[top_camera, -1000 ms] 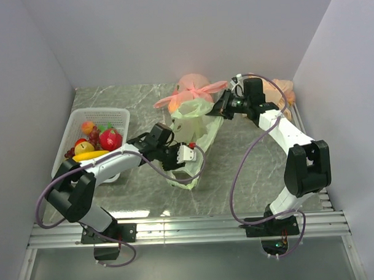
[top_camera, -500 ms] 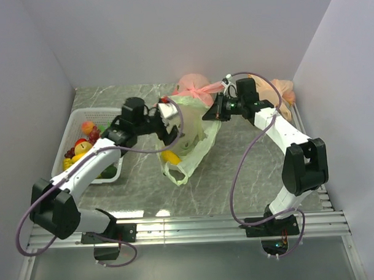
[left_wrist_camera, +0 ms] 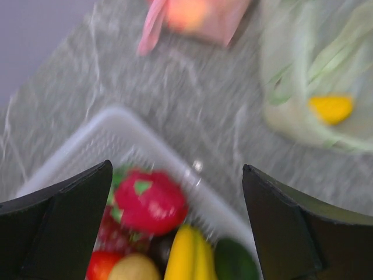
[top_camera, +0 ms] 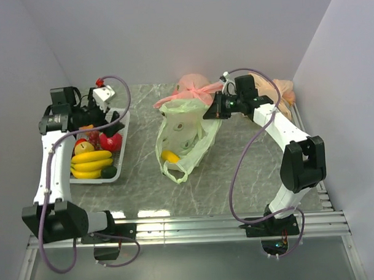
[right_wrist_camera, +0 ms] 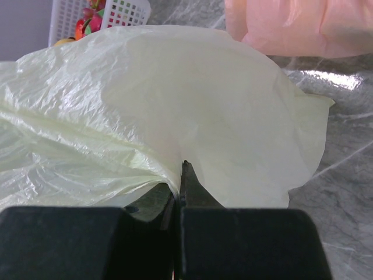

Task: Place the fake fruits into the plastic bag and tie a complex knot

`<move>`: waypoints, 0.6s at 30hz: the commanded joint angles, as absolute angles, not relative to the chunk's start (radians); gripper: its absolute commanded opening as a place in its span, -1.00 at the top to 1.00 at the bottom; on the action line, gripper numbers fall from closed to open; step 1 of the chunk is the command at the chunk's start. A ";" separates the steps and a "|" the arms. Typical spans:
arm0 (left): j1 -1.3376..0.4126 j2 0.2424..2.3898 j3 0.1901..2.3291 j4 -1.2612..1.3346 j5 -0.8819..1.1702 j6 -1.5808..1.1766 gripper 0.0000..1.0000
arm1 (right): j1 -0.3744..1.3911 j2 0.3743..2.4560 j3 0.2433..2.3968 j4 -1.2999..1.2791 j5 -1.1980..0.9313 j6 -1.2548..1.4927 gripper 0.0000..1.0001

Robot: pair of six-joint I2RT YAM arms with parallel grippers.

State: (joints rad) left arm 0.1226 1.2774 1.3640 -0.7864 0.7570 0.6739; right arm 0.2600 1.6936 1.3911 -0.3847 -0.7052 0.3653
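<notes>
From above, the left hand (top_camera: 112,120) hangs over the white basket (top_camera: 122,151) at the left of the table (top_camera: 207,188), its fingers spread wide with nothing between them; below it in the basket lie the bananas (top_camera: 89,162), a red strawberry-like fruit (top_camera: 111,141) and a dark green piece (top_camera: 108,172); the right hand (top_camera: 212,109) is clamped on the upper edge of the plastic bag (top_camera: 185,131), which sits mid-table, well apart from the basket, with one yellow fruit (top_camera: 170,156) showing through its film; a pink bag (top_camera: 194,87) lies just behind it, and an orange-tan bag (top_camera: 283,87) sits in the far right corner.

The left wrist camera is blurred; the two dark fingers stand far apart at either side, the red fruit, the bananas and the green piece lie between and below them in the basket, and the pale-green bag with its yellow fruit lies at upper right.

The right wrist camera shows the fingers pressed together on a fold of the crinkled pale-green film; the pink bag is beyond on the right, and a corner of the basket at upper left.
</notes>
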 commanded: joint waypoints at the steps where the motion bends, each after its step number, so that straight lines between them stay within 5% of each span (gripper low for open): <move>1: 0.187 1.383 1.404 -1.031 0.626 0.916 -0.99 | 0.261 1.704 1.456 -0.420 -0.718 0.311 1.00; 9: 0.357 1.564 1.646 -1.379 0.635 1.121 -0.99 | 0.262 1.703 1.462 -0.439 -0.713 0.287 1.00; 18: 0.541 1.489 1.586 -1.370 0.557 1.100 -0.94 | 0.261 1.694 1.451 -0.456 -0.710 0.267 1.00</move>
